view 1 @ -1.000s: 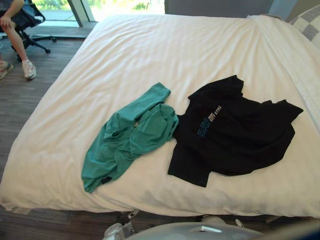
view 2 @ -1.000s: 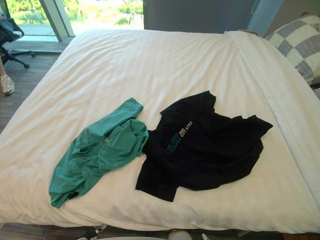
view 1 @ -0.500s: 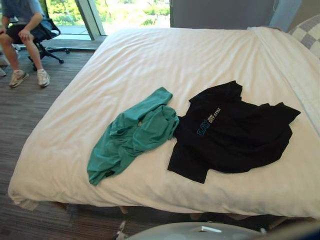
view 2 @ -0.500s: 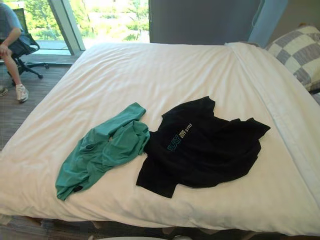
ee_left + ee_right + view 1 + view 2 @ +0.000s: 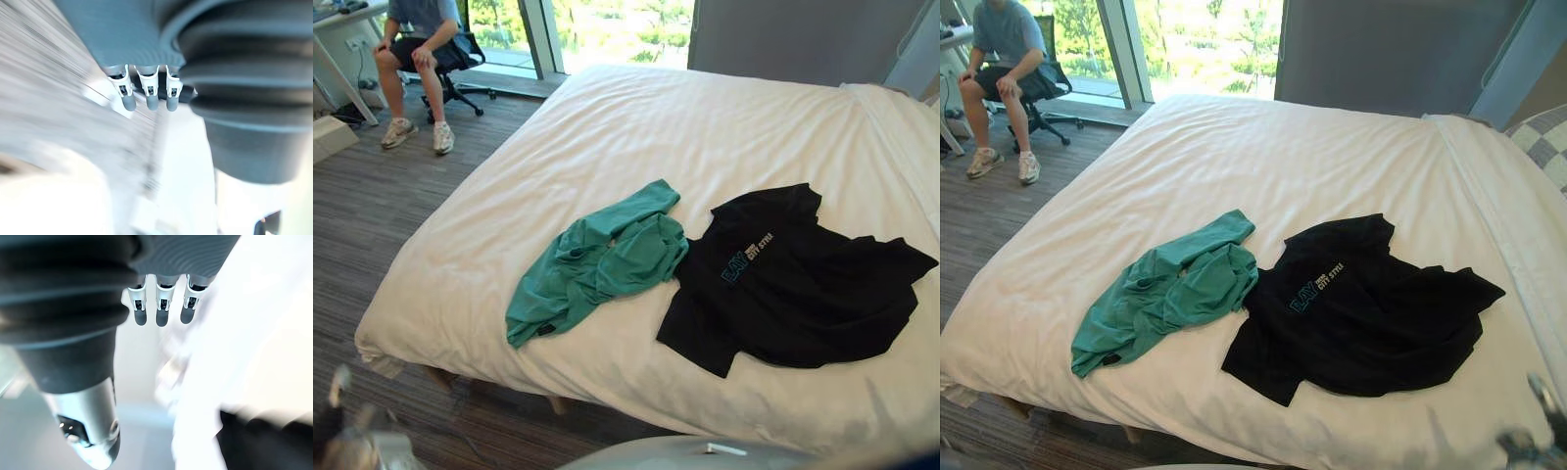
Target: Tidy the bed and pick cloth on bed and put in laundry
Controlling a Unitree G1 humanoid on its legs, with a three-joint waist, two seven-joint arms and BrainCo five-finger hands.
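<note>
Left hand (image 5: 150, 92), seen from its own wrist, hangs free: its fingers (image 5: 128, 95) lie straight in a row, slightly apart, with nothing between them. What lies past them is too blurred to name.

In the right wrist view the right hand (image 5: 164, 308) is just as slack. Its fingers (image 5: 188, 306) are straight and its thumb (image 5: 93, 431) stands well apart from them, and the hand grips nothing. Pale bedding runs beside it.

From the left eye, the bed (image 5: 705, 117) carries both clothes on its near half. The green garment (image 5: 597, 264) is crumpled on the left and the black T-shirt (image 5: 793, 284) is spread flat on the right, with their edges meeting in the middle. Nothing lies on top of either one. A person (image 5: 416, 44) sits on an office chair (image 5: 460, 59) beyond the bed's far left corner, and a pale box (image 5: 328, 137) rests on the wooden floor (image 5: 372, 225) close by.

The right eye view adds a checked pillow (image 5: 1542, 142) at the bed's far right corner. A bright window (image 5: 1205, 44) stands behind the bed.
</note>
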